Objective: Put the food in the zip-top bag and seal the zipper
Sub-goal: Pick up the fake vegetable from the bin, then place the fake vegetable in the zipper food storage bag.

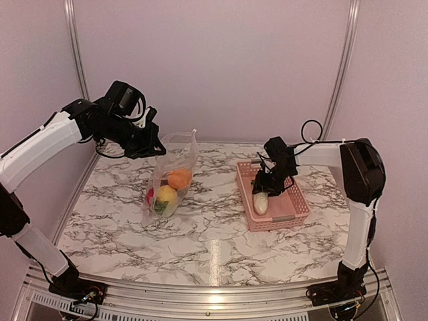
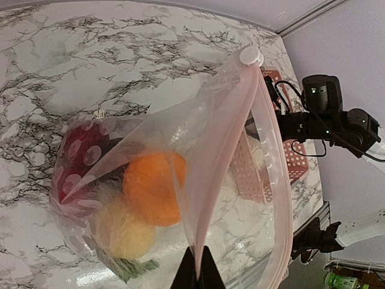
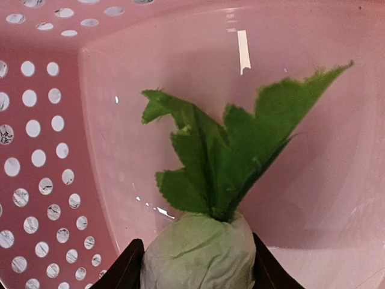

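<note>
My left gripper [image 1: 155, 148] is shut on the mouth edge of the clear zip-top bag [image 1: 175, 160], holding it up off the table. In the left wrist view the closed fingertips [image 2: 197, 265] pinch the film, and the zipper [image 2: 274, 156] curves round the open mouth. An orange piece [image 2: 153, 186], a yellow one [image 2: 123, 232], a red one [image 2: 81, 150] and a green leaf [image 2: 129, 268] lie in the bag. My right gripper [image 1: 267, 186] reaches into the pink basket [image 1: 297, 200]. Both its fingers press a white vegetable with green leaves [image 3: 198, 247].
A white oblong piece [image 1: 259, 203] shows in the basket right under the right gripper. The basket's perforated wall [image 3: 36, 120] stands close to the left of the fingers. Metal rails border the marble table [image 1: 214, 234].
</note>
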Available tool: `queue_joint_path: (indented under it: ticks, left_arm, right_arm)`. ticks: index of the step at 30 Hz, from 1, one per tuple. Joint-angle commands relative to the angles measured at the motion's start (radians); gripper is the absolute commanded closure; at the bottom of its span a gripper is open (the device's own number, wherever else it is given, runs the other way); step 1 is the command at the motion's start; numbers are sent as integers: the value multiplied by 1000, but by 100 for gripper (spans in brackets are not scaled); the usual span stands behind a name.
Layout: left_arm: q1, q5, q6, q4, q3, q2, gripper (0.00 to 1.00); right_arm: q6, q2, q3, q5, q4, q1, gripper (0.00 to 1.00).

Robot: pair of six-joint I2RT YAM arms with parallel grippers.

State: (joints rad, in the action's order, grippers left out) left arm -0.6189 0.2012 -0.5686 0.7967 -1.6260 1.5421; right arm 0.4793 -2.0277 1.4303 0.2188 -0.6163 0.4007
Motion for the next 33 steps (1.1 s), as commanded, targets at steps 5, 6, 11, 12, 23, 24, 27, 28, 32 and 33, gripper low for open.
queue_joint_path:
  ticks: [5, 6, 11, 12, 23, 24, 27, 28, 32, 33]
  left_arm:
    - [7, 12, 12, 13, -34, 20, 100]
    - [7, 12, 14, 13, -38, 25, 100]
    - [7, 16, 16, 13, -55, 45, 100]
    - [7, 19, 18, 13, -57, 49, 100]
    - [8, 36, 37, 13, -111, 91, 100]
    - [8, 38, 39, 12, -114, 92, 100]
    - [8, 47, 40, 13, -120, 97, 100]
    - [9, 51, 38, 13, -121, 101, 100]
    - [9, 70, 32, 13, -131, 110, 100]
    - [10, 75, 32, 13, -134, 112, 100]
  right_arm:
    - [-4, 172, 37, -49, 11, -7, 56]
    - [-6, 196, 39, -47, 22, -8, 56]
    - [21, 307, 56, -34, 92, -3, 58]
    - [23, 321, 72, -37, 98, 1, 58]
    - [40, 361, 272, -97, 234, 169, 63]
    - [43, 359, 282, -100, 252, 185, 64]
    - [54, 356, 299, -108, 320, 223, 64]
    - [58, 354, 301, -109, 343, 235, 65]
    - [52, 343, 300, -126, 433, 302, 65]
    - [50, 338, 301, -131, 454, 316, 65]
